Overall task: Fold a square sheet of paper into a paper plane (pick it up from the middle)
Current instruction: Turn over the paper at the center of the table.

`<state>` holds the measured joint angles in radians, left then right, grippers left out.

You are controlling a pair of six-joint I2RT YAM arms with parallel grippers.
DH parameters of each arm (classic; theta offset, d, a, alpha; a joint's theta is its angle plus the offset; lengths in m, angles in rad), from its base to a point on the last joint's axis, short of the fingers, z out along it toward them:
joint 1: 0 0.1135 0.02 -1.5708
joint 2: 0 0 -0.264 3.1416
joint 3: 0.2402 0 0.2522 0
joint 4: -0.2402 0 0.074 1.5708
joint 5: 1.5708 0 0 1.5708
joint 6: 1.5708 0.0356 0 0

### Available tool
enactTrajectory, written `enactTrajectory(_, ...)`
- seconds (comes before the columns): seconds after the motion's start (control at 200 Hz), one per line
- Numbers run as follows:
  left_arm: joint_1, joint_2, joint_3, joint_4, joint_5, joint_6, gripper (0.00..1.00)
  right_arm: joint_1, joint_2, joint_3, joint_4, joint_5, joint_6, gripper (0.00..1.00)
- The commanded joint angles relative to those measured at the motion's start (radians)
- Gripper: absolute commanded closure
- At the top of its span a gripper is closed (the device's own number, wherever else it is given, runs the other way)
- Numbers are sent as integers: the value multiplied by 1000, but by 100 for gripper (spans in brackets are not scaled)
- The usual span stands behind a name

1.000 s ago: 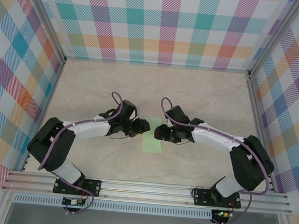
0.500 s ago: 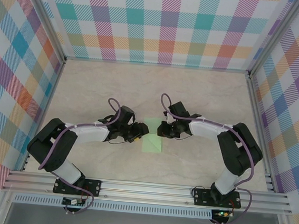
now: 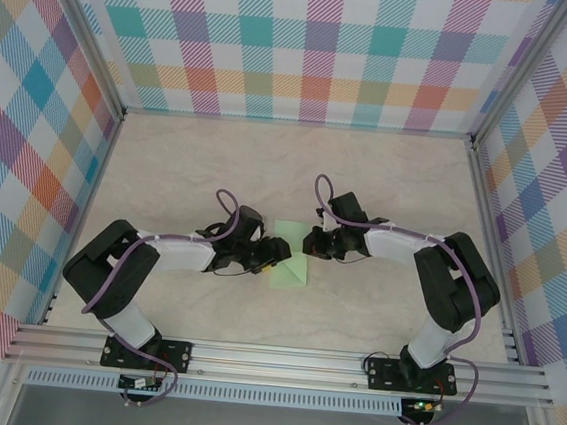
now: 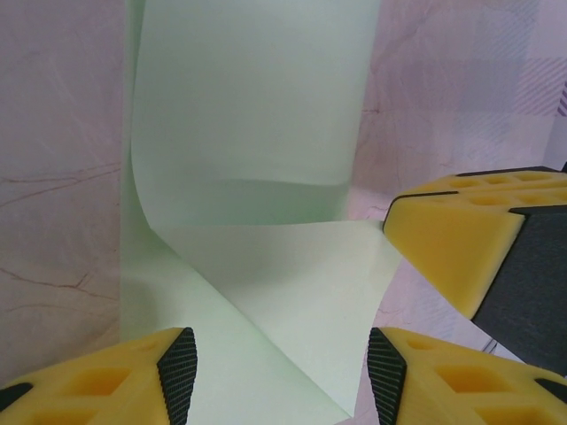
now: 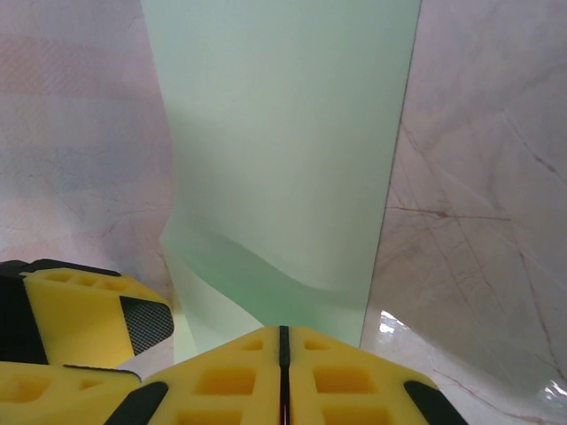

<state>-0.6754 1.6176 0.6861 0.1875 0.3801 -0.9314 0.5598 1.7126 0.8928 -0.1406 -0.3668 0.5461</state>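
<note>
The square sheet of paper [image 3: 290,264] lies on the table as a pale mint-green strip, with one corner turned over into a diagonal flap [image 4: 292,283]. My left gripper [image 3: 273,253] is at the strip's left edge. In the left wrist view this gripper [image 4: 282,376] stands open, its black pads [image 4: 178,372] either side of the flap. My right gripper [image 3: 312,243] is at the strip's right edge. In its own view it [image 5: 283,341] is shut, tips at the paper's [image 5: 283,133] near end; whether paper is pinched is hidden. No paper plane shape shows.
The marbled beige tabletop [image 3: 387,182] is walled on three sides by plaid panels [image 3: 310,44]. An aluminium rail [image 3: 279,361] runs along the near edge by the arm bases. The two grippers sit close together, the right fingers [image 4: 452,239] touching the flap's corner.
The right gripper has gone from partly open to shut and shifted slightly right. The left gripper slid right and nearer. A corner of the strip now lies folded over as a diagonal flap.
</note>
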Motion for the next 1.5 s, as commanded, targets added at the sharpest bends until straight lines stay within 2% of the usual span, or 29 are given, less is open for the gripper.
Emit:
enactTrajectory(0.0, -17, 31, 28, 28, -8, -1, 45, -7, 8, -19, 17, -22, 5, 91)
enactTrajectory(0.57, -27, 79, 61, 56, -21, -14, 73, -15, -2, -34, 3, -15, 10, 90)
enactTrajectory(0.7, -29, 76, 62, 58, -18, -2, 80, -18, -14, -31, -10, -8, 21, 86)
enactTrajectory(0.795, -28, 75, 64, 56, -15, 9, 85, -24, -54, -27, -33, -9, 38, 77)
enactTrajectory(0.885, -30, 75, 68, 54, -10, 23, 87, -37, -119, -20, -78, 17, 64, 59)
enactTrajectory(1.06, -32, 63, 107, -13, -23, 60, 92, -51, -277, 4, -249, 188, 80, 35)
enactTrajectory(1.14, -32, 39, 142, -102, -39, 103, 93, -52, -339, 23, -344, 294, 88, 25)
enactTrajectory(1.23, -34, -5, 223, -292, -97, 185, 94, -52, -408, 25, -403, 388, 102, 17)
enactTrajectory(1.36, -56, -84, 372, -667, -275, 338, 94, -52, -506, 5, -427, 446, 104, 9)
enactTrajectory(1.495, -66, -132, 506, -952, -454, 464, 93, -53, -597, -14, -446, 513, 119, 3)
